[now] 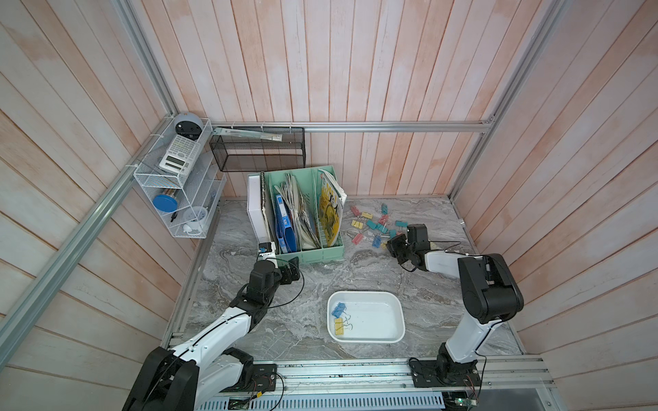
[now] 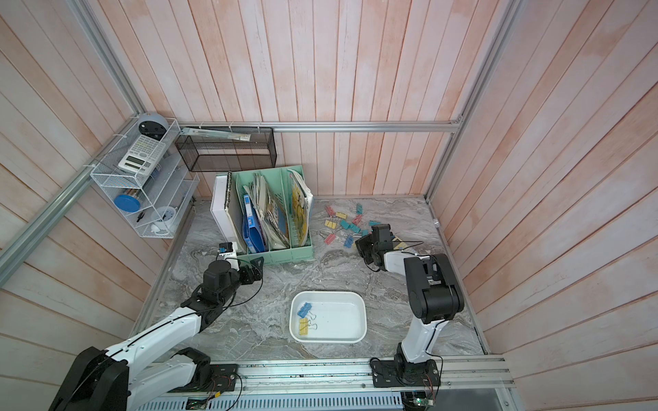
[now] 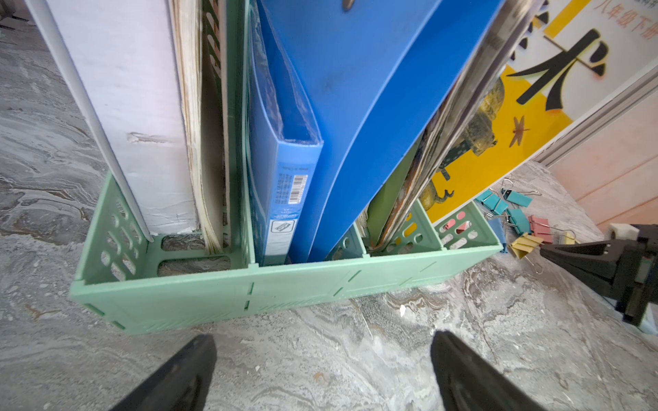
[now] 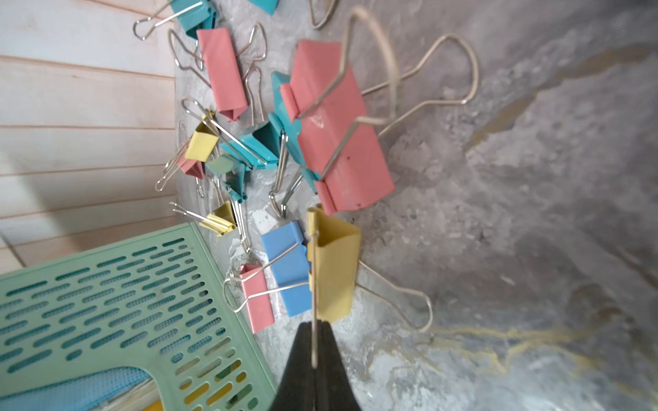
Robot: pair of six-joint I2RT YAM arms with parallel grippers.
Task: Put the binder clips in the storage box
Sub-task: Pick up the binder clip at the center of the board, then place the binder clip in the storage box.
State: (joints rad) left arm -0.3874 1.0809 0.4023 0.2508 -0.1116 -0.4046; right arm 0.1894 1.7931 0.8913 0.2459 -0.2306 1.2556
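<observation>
Right jaws pinch wire handle of yellow binder clip [image 4: 334, 270]; left jaws wide apart, empty.

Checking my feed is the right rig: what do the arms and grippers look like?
Both arms alike: the left arm and right arm have white shells with black joint housings, and thin black cables loop outside the wrists. The left gripper and right gripper have black tapered fingers.

Mint file holder [image 1: 313, 254] holds a blue folder [image 1: 286, 231].
</observation>
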